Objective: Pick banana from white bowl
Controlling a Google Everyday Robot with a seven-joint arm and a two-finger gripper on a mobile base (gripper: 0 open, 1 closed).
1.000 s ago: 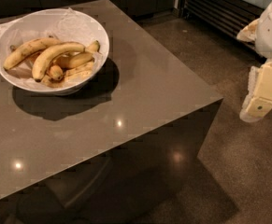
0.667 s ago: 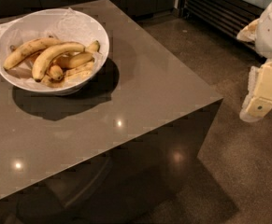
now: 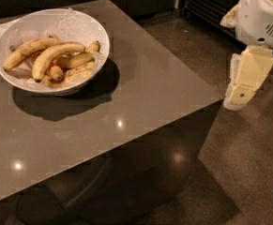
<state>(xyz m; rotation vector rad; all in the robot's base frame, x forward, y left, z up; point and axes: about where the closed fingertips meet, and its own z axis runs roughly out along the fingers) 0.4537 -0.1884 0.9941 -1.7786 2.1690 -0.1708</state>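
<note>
I see the banana (image 3: 56, 54), the long curved bright yellow one, lying across the top of the pile in the white bowl (image 3: 105, 35), with a brown-speckled banana (image 3: 27, 51) just behind it and shorter ones (image 3: 78, 60) tucked under and beside it. Crinkled white paper (image 3: 75, 25) lines the bowl, which sits near the far left corner of the grey-brown table (image 3: 150, 88). The gripper (image 3: 237, 99) is well apart from all of this: it hangs past the table's right edge, over the dark floor (image 3: 248, 168), below the white arm housing (image 3: 262, 15). It holds nothing and touches nothing, and from here I cannot tell whether it is spread or pressed together.
</note>
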